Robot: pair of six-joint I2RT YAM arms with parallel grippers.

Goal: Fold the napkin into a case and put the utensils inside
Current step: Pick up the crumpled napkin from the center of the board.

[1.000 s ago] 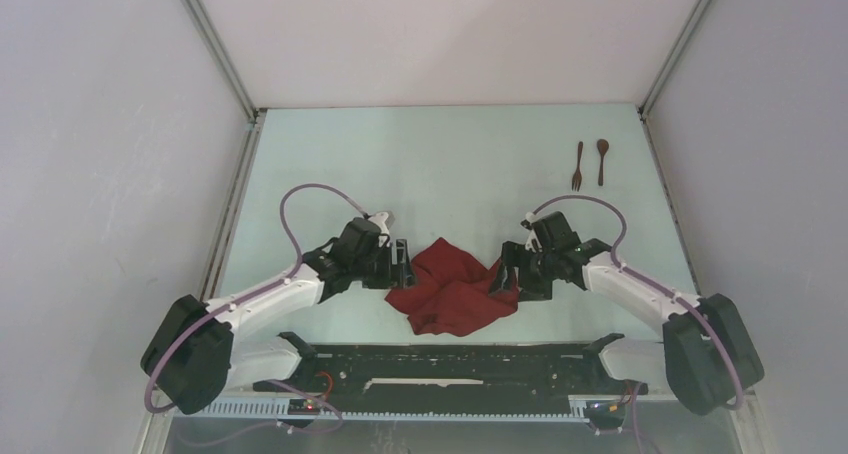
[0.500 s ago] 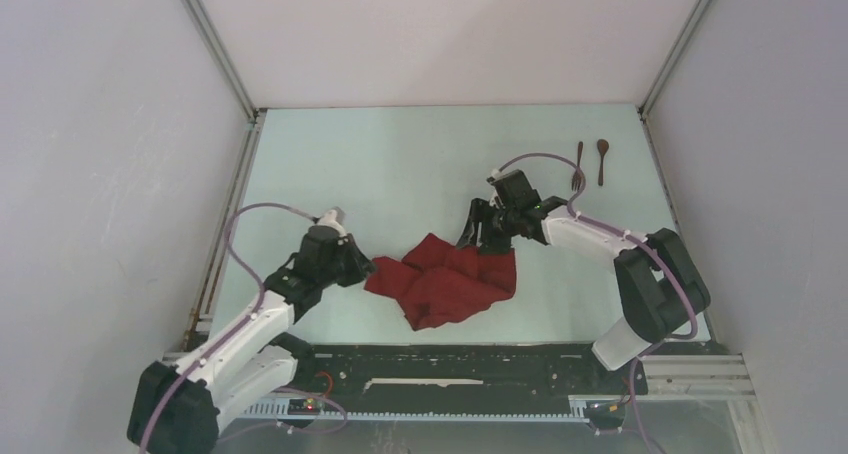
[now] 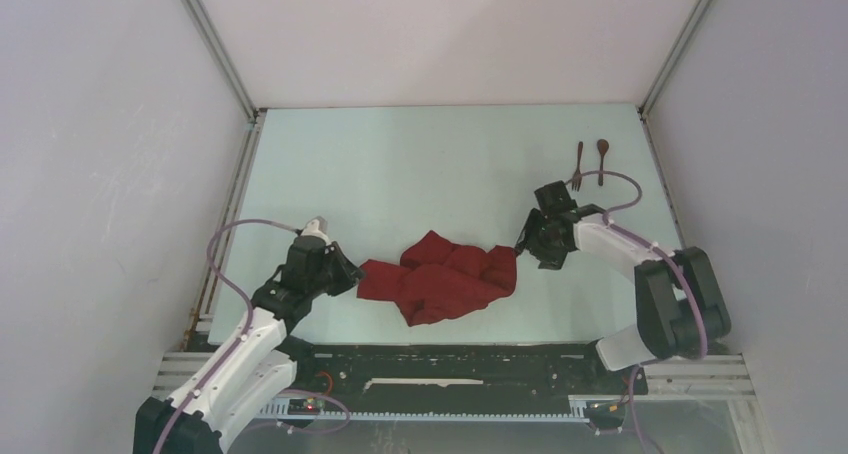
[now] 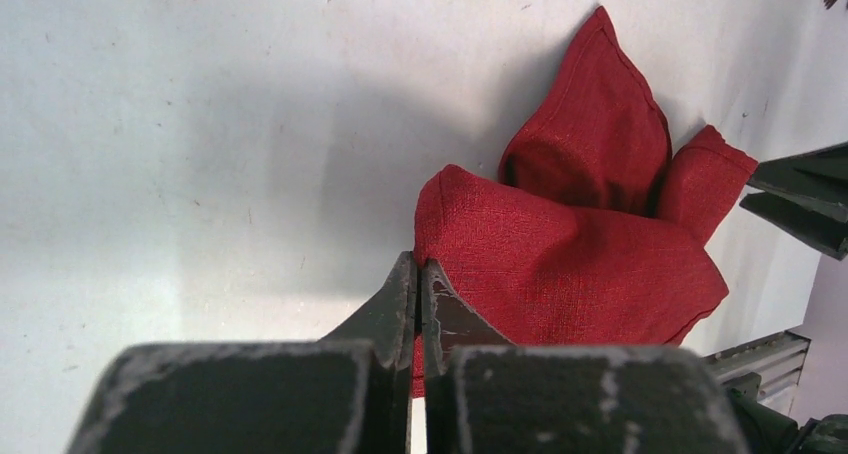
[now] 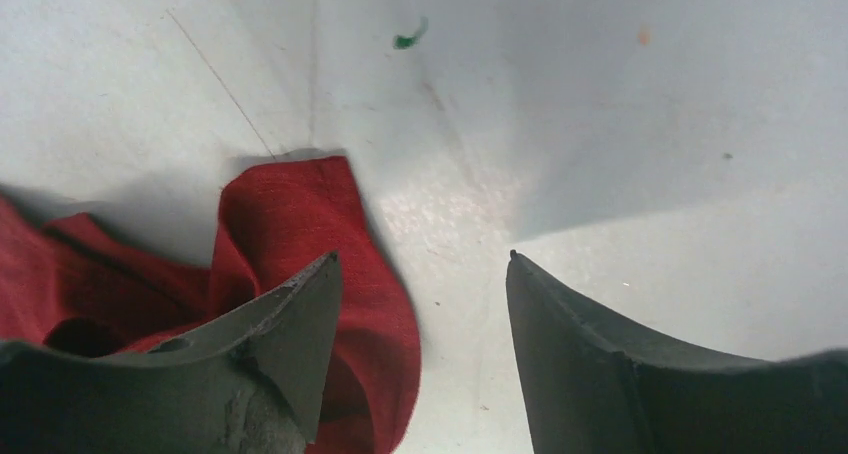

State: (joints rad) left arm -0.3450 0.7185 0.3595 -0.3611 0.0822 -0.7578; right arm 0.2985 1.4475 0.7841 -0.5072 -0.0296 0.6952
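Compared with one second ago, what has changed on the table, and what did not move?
The left gripper closed on the left corner of the napkin and pulled it leftward, so the cloth lies wider. The right gripper moved to the napkin's right corner and stands open, holding nothing. The fork and spoon stayed at the far right.

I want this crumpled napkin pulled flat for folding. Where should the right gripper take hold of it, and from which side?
Probably the right-hand corner of the napkin, approached from the right. It juts out flat on the table toward the open right gripper, with its hemmed edge exposed. The left gripper pinches the opposite end.
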